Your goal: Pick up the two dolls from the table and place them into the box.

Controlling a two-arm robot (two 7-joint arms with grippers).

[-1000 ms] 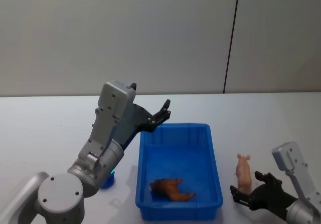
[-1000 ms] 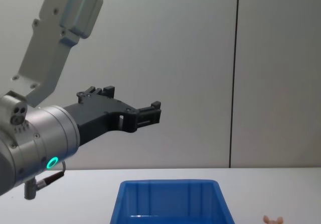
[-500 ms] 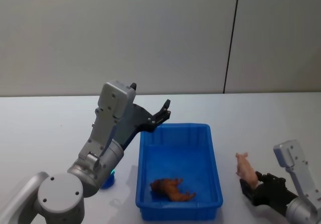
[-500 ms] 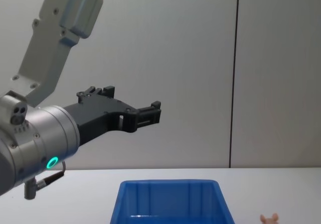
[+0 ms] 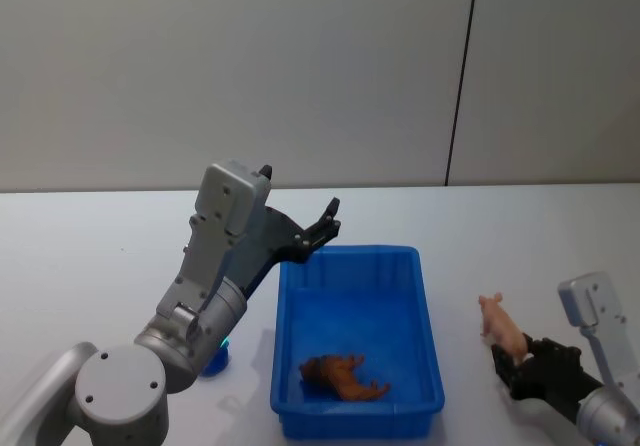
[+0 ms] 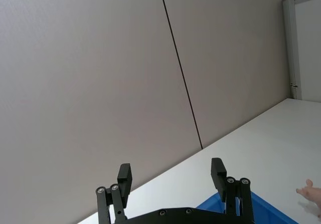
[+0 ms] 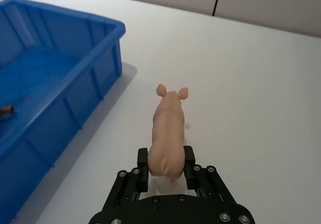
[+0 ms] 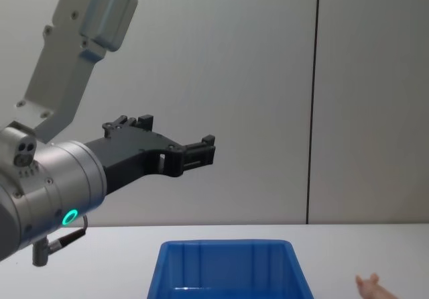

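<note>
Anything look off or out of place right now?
Nothing serious. The brown doll lies tipped on its side in the box. The pink doll is pinched only by its rear in the right end effector, beside the box. Left end effector hangs open.

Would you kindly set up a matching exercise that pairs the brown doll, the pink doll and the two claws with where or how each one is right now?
Column 1
1. brown doll
2. pink doll
3. left claw
4. right claw

Column 2
A. open and empty, held high in the air
B. shut on a doll, to the right of the box
C. lying inside the box
D. gripped by its rear end, outside the box

Pairs: 1-C, 2-D, 3-A, 4-B
</note>
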